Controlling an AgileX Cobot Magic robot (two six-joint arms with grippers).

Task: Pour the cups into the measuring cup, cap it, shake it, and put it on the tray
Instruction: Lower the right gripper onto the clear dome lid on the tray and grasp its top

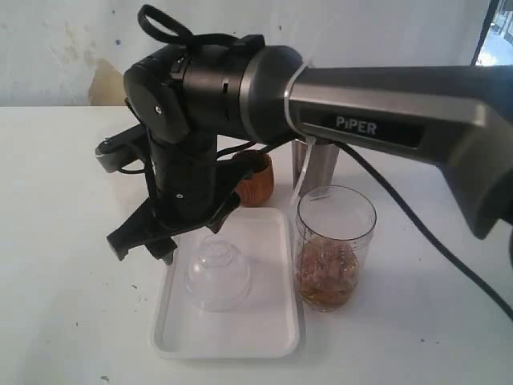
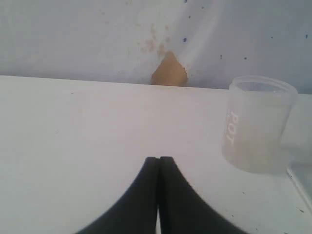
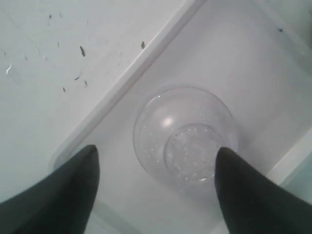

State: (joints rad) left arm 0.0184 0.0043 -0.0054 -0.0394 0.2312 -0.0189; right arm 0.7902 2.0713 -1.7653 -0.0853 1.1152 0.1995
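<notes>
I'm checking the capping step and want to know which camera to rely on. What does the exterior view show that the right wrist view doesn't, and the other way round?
Only the exterior view: the measuring cup, uncapped, with brown contents in its lower part, beside the tray; the wooden cup and the steel tumbler stand behind.
Only the right wrist view: how the right gripper's fingertips sit, one on each side of the dome lid, and dark specks on the table.
Both: the right gripper with its fingertips apart, and the clear dome lid lying on the white tray.
</notes>
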